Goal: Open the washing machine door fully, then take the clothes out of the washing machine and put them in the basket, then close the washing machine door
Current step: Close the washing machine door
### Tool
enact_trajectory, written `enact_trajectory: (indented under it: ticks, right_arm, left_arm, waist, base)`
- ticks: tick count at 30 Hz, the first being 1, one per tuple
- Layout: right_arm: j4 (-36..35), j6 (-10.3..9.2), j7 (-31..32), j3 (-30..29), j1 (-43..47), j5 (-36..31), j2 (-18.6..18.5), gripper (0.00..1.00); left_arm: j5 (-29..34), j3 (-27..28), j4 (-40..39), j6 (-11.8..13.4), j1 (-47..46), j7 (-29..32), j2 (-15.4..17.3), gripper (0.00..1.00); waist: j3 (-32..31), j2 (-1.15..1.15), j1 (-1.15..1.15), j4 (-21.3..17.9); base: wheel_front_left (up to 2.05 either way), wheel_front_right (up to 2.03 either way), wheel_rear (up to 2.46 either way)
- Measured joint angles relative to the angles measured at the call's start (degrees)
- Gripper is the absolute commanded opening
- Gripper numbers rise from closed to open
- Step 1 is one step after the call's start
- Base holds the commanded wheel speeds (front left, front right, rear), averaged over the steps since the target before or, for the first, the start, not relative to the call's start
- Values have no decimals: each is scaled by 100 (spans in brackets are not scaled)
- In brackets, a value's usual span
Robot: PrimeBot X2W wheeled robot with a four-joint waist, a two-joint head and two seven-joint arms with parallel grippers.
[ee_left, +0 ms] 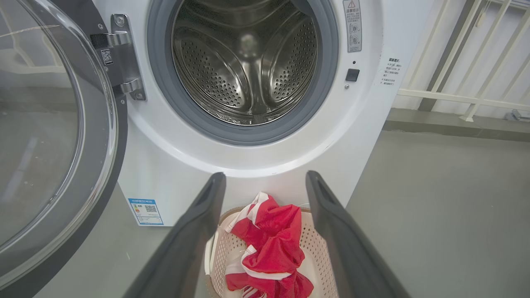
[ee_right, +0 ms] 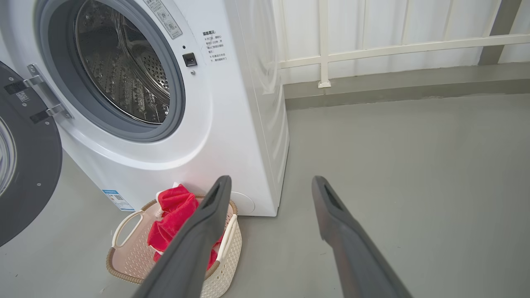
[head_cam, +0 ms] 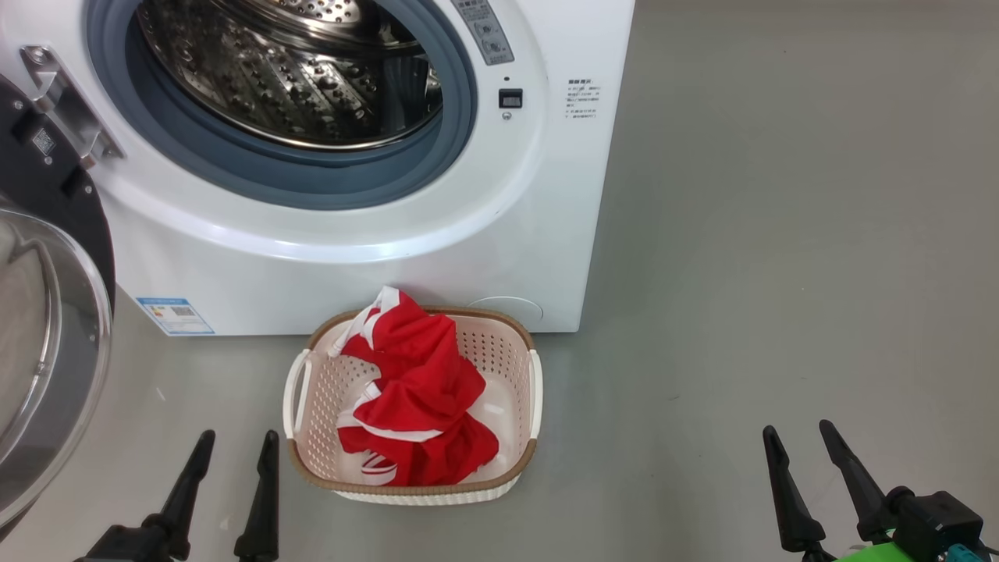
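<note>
My left fingers [head_cam: 187, 484] and right fingers [head_cam: 784, 488] stand apart, empty. Risk: the washing machine door [head_cam: 47, 375], swung shut, may snag the clothes [head_cam: 414, 382] heaped above the basket [head_cam: 414, 490].

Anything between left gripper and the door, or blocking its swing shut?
Nothing visible. Left gripper is open beside the washing machine door, bare floor between. Basket with clothes sits low, below the empty-looking drum.

We held the left gripper [head_cam: 239, 435] at lower left and the right gripper [head_cam: 798, 428] at lower right of the head view, fingers pointing up, each pair spread apart and empty.
</note>
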Motion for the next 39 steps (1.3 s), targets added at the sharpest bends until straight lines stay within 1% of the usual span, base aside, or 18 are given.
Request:
enact_trajectory:
  ticks: [12, 19, 27, 39]
  right_arm:
    - [0, 0, 0, 16, -3, -37, 2, 100]
    - [20, 0, 0, 66, -4, -40, -14, 100]
    - [111, 0, 0, 275, -37, -40, -154, 100]
    - [341, 0, 0, 664, -361, -31, -413, 100]
  left_arm:
    - [-9, -2, 22, 0, -15, 0, -9, 100]
    - [-66, -3, 114, 0, -19, 0, -71, 100]
    - [-164, 70, 231, 0, -14, 0, -223, 100]
    - [-209, 203, 489, 0, 4, 0, -334, 100]
  waist:
    - [-2, 0, 0, 63]
    - [-12, 0, 0, 273]
    - [-41, 0, 0, 744]
    - [-83, 0, 0, 1725]
  base:
    - [0, 0, 0]
    - [0, 0, 0]
    - [0, 0, 0]
    - [0, 0, 0]
